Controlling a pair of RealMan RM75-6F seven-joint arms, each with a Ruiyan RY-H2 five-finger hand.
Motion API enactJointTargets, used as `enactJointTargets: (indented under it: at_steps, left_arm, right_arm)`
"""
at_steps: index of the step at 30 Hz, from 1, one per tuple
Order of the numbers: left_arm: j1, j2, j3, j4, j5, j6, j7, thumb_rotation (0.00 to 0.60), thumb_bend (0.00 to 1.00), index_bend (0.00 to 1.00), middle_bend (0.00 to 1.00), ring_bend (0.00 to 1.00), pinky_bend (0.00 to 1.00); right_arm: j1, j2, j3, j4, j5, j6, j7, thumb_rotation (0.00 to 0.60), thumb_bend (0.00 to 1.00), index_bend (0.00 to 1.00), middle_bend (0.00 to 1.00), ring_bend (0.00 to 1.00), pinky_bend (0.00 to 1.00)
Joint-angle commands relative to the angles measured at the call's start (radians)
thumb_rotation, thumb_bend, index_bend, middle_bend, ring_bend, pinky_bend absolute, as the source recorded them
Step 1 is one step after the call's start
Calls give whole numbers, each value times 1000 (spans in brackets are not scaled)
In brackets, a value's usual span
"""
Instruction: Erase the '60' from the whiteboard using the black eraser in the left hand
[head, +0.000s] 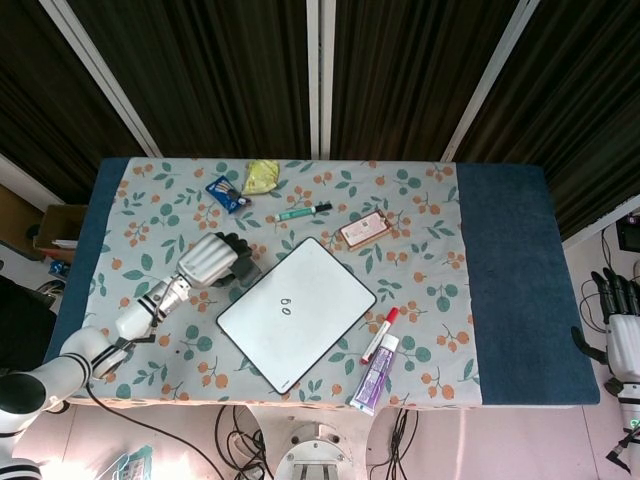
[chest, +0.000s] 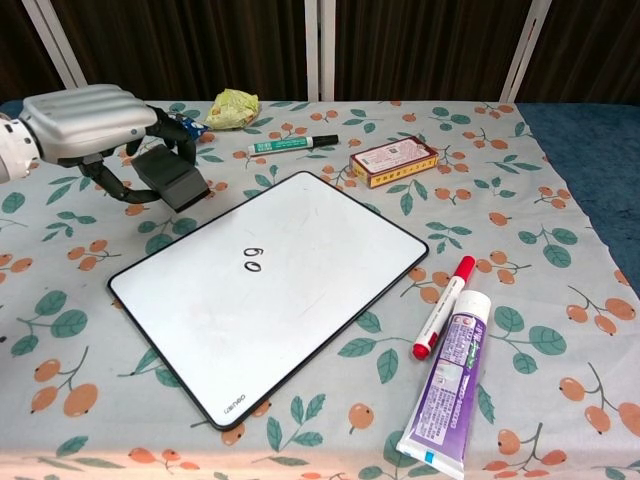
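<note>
The whiteboard (head: 310, 290) (chest: 320, 260) lies tilted on the flowered tablecloth, with a small black "60" (head: 285, 306) (chest: 252, 261) written left of its middle. My left hand (head: 208, 260) (chest: 85, 122) holds the black eraser (head: 244, 269) (chest: 173, 176) lifted off the cloth, just beyond the board's upper-left edge. The eraser is tilted and does not touch the board. My right hand (head: 623, 322) hangs off the table at the far right of the head view, with its fingers apart and nothing in it.
A green marker (chest: 292, 145), a small orange box (chest: 394, 160), a yellow crumpled thing (chest: 232, 106) and a blue packet (head: 226, 192) lie behind the board. A red marker (chest: 444, 305) and a purple tube (chest: 448, 383) lie to its right.
</note>
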Motion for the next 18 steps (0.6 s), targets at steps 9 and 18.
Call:
enactJointTargets:
  at_steps: [9, 18]
  left_arm:
    - [20, 119, 36, -466, 78, 14, 448, 600, 365, 608, 561, 421, 558]
    - [41, 76, 46, -447, 60, -32, 498, 600, 370, 612, 565, 427, 560]
  right_arm:
    - [-6, 3, -1, 21, 0, 5, 30, 600, 211, 0, 0, 0, 0]
    - [-11, -1, -4, 38, 1, 3, 47, 600, 211, 0, 0, 0, 0]
